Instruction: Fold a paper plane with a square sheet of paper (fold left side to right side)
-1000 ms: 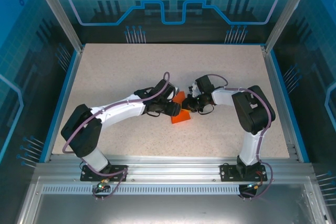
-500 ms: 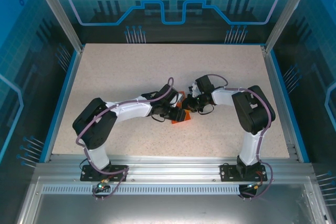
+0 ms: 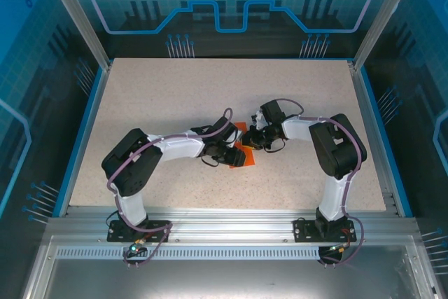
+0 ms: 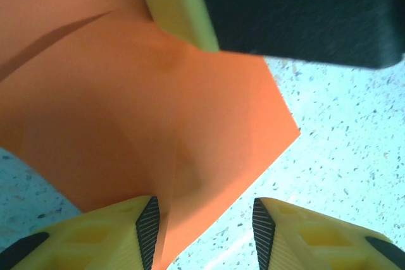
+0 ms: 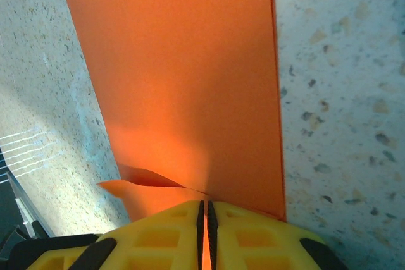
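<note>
Right gripper (image 5: 204,207) pinches the orange square sheet of paper (image 5: 183,74) tight at one edge, near the middle of the table (image 3: 154,96); left gripper (image 4: 205,222), jaws partly apart, straddles another edge unclamped.

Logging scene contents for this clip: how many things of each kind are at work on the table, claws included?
Orange paper sheet: 1
Claws: 2, the left claw and the right claw
Total: 3
</note>
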Robot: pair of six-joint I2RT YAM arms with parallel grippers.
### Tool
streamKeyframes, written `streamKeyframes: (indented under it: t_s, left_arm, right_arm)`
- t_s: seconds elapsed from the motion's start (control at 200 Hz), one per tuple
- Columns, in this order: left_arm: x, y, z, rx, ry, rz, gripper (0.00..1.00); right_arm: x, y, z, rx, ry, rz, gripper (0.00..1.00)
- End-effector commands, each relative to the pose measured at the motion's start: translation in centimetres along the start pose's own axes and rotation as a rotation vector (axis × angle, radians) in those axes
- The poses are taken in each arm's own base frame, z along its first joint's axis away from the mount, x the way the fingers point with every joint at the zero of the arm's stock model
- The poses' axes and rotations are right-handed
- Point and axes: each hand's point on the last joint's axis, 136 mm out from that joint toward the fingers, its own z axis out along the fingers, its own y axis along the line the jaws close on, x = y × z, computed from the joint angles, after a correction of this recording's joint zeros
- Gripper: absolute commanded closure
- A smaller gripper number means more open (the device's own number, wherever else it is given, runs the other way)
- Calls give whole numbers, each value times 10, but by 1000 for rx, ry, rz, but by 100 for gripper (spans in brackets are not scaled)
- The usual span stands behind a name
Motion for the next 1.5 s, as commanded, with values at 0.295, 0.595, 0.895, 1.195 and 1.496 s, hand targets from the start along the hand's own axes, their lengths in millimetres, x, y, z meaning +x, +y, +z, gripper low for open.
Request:
streamKeyframes:
  t_s: [0.295,0.595,0.895,1.195,1.496]
  left_arm:
    - [34,20,20,-44,93,-52,59]
    - [38,23,21,-65,99,-52,67]
    - [40,30,19,-113,105,-49,69]
    - [49,42,22,-156,127,-61,70]
    - [54,45,25,-160,133,-66,71]
  right_arm:
    - [0,8,-20,-22,-15,-68,89]
    - [22,24,-17,-86,35,-70,96]
    - [33,18,9,-47,83,-69,96]
    - [21,-7,8,116,68,-126,95]
    - [-3,-19,-5,158,20,-139,94]
